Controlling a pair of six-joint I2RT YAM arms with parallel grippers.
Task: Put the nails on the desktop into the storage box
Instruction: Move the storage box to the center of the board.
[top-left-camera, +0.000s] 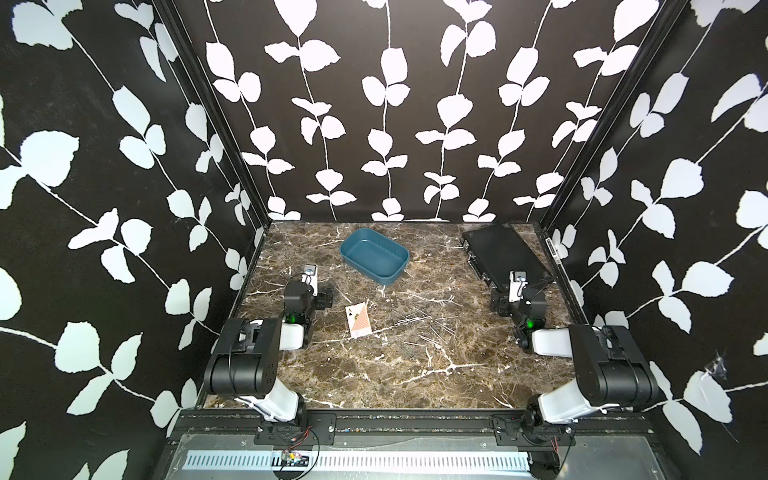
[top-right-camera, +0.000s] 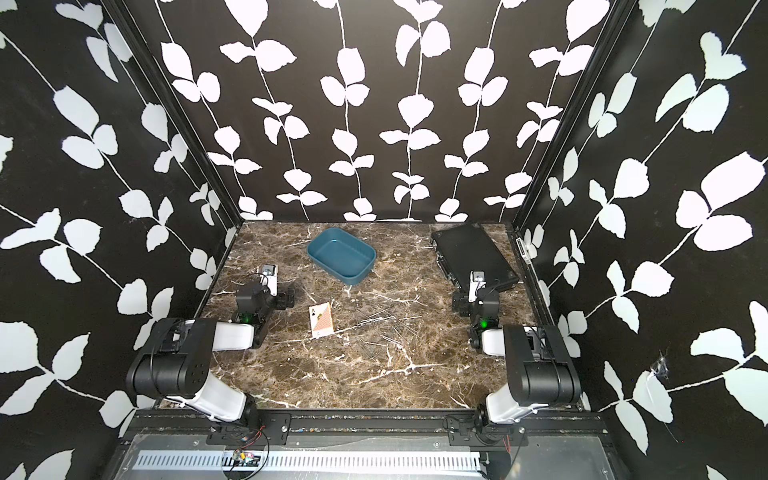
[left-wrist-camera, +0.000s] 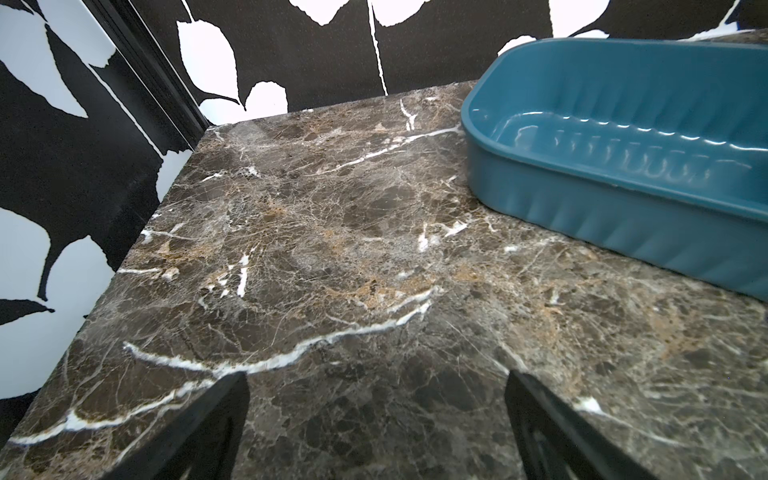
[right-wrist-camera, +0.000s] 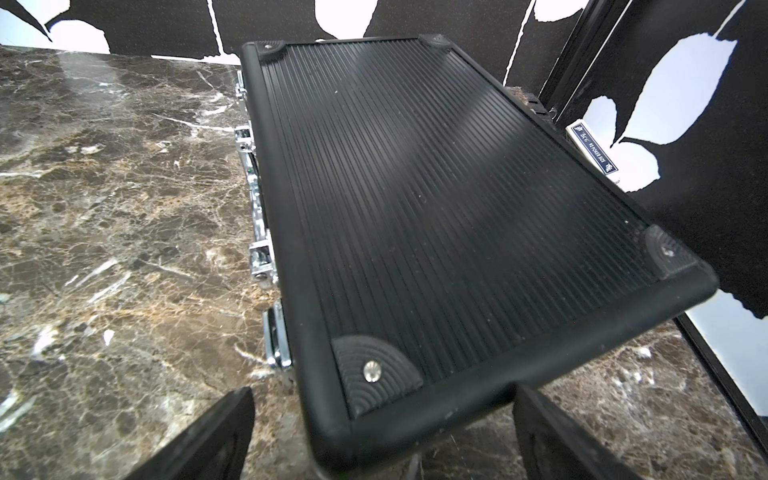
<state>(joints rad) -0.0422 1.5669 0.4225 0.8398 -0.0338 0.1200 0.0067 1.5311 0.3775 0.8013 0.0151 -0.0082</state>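
Observation:
Several thin silvery nails (top-left-camera: 409, 320) (top-right-camera: 376, 320) lie scattered on the brown marble desktop (top-left-camera: 374, 374) (top-right-camera: 332, 374), in its middle and a little right of centre. The teal storage box (top-left-camera: 372, 253) (top-right-camera: 338, 253) (left-wrist-camera: 623, 220) stands empty at the back, left of centre. My left gripper (top-left-camera: 327, 297) (top-right-camera: 289, 297) (left-wrist-camera: 378, 374) is open low over bare marble at the left, with the box ahead and to its right. My right gripper (top-left-camera: 498, 303) (top-right-camera: 459, 305) (right-wrist-camera: 383, 390) is open at the right. The near corner of a black case shows between its fingers, and they hold nothing.
A flat black ribbed case (top-left-camera: 505, 253) (top-right-camera: 473, 253) (right-wrist-camera: 457, 208) with chrome latches lies at the back right. A playing card (top-left-camera: 358, 320) (top-right-camera: 321, 319) lies left of the nails. A small card box (right-wrist-camera: 594, 149) sits by the right wall. Patterned walls close in three sides.

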